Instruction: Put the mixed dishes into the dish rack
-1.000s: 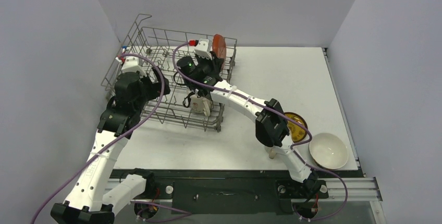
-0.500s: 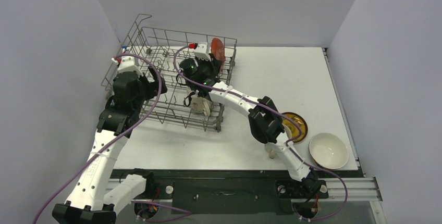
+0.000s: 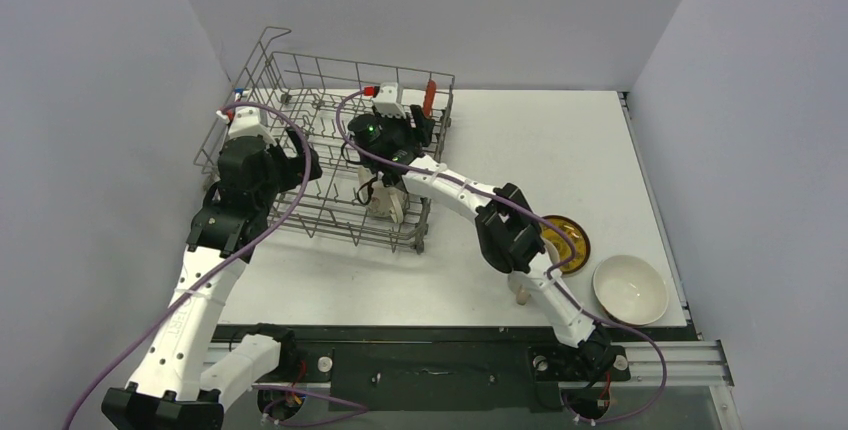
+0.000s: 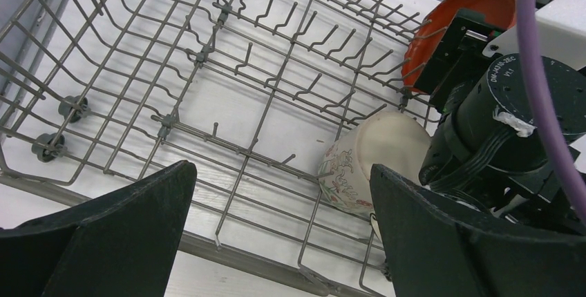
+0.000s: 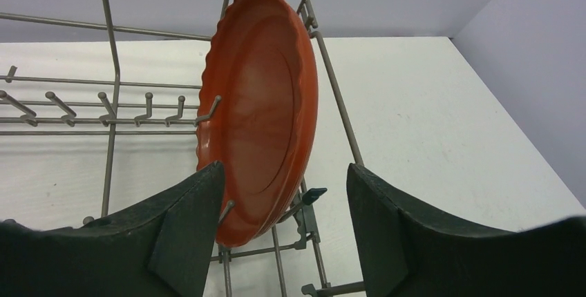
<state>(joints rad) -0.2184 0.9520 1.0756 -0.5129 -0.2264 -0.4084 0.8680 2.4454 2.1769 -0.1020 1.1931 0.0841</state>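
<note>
Red plate (image 5: 259, 110) stands on edge in the rack's (image 5: 110, 69) far right corner, between the right pincer's (image 5: 283, 176) parted jaws, ungripped; left pincer (image 4: 280, 169) gapes empty, farther off.

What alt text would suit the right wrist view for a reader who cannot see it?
A red scalloped plate stands on edge between tines in the corner of a grey wire dish rack. The right tool is open, a dark finger on either side of the plate's lower edge, with white table beyond.
</note>
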